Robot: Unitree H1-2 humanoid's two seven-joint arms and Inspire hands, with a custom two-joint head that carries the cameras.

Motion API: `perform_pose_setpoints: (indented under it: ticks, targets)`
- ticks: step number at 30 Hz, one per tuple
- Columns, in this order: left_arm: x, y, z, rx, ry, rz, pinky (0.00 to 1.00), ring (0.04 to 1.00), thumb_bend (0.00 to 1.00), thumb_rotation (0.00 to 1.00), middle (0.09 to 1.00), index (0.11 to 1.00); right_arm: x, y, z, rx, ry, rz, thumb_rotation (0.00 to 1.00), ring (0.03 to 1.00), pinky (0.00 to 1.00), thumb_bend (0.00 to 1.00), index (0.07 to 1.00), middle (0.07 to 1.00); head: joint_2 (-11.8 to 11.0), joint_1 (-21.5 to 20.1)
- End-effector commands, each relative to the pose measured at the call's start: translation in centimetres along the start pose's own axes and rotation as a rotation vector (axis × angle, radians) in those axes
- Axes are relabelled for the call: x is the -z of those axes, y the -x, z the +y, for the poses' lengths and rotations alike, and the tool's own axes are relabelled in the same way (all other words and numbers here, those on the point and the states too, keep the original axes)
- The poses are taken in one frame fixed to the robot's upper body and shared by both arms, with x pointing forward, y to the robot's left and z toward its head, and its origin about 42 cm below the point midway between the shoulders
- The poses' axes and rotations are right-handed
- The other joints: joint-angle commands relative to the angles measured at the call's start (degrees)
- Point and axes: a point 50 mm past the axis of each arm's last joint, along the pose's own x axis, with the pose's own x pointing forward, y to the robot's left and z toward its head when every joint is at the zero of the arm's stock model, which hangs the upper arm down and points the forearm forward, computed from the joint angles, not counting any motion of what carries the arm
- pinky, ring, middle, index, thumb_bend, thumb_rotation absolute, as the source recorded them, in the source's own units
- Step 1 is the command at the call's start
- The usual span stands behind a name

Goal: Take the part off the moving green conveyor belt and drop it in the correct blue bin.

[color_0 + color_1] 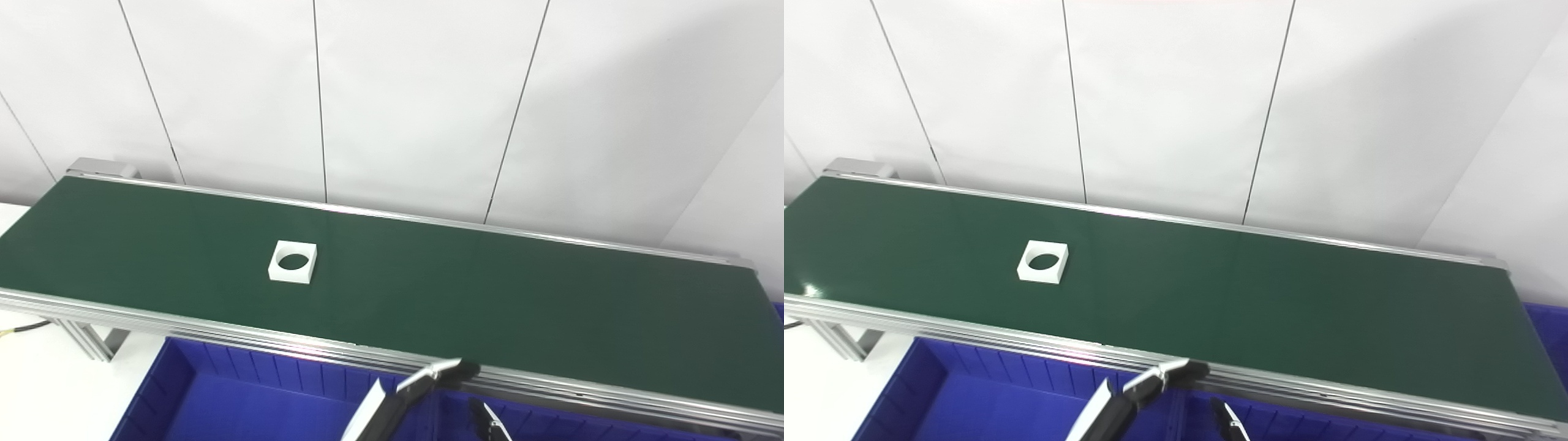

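A white square part with a round hole [293, 262] lies flat on the green conveyor belt [490, 294], left of the belt's middle. My left hand [416, 383] shows only at the bottom edge, over the blue bins just in front of the belt's near rail. One finger [1157, 378] stretches up toward the rail, with nothing held in the hand. The hand is well to the right of the part and nearer to me. A fingertip of my right hand shows at the bottom edge, just right of my left hand.
A blue bin [184, 392] sits below the belt's near rail [245, 334] at the left, and a second blue bin [551, 422] adjoins it on the right. More blue [778, 309] shows past the belt's right end. White wall panels stand behind.
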Motion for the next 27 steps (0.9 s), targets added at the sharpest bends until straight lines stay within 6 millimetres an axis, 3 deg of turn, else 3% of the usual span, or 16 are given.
perform_pose_setpoints:
  ticks: [1,3,8,13,18,27]
  targets:
    - [-1.5,-2.5,2.4,0.013,-0.049,-0.124,0.69,0.753,0.88,0.48,0.780,0.797,-0.9,-0.6,-0.1,0.000,-0.023,-0.071,1.00,0.946,0.96,0.84,0.911,0.927,-0.2,0.0]
    - [-1.7,-4.1,4.0,0.023,-0.123,-0.164,0.66,0.746,0.89,0.38,0.777,0.801,-0.9,-0.7,0.0,-0.007,-0.038,-0.070,1.00,0.951,0.97,0.84,0.916,0.925,-0.3,-0.2]
    - [-2.2,-8.5,6.8,0.062,-0.339,-0.230,0.62,0.741,0.93,0.27,0.783,0.830,-1.0,-0.9,0.3,0.001,-0.007,-0.075,1.00,0.945,0.96,0.85,0.917,0.924,-0.4,-0.7]
    - [-1.8,-12.0,9.3,0.106,-0.447,-0.232,0.57,0.696,1.00,0.04,0.775,0.820,-1.1,-1.0,0.6,0.006,-0.010,-0.080,1.00,0.954,0.99,0.85,0.909,0.915,-0.4,-1.2]
    - [-1.0,-14.8,11.9,0.183,-0.620,-0.179,0.53,0.666,1.00,0.00,0.780,0.840,-1.1,-1.2,0.8,0.005,-0.026,-0.078,1.00,0.949,0.98,0.87,0.906,0.909,-0.5,-1.3]
    - [1.2,-17.7,13.9,0.295,-0.827,-0.039,0.54,0.676,1.00,0.00,0.798,0.897,-1.0,-1.5,1.2,0.004,-0.018,-0.078,1.00,0.927,0.91,0.87,0.896,0.903,-1.0,-1.4]
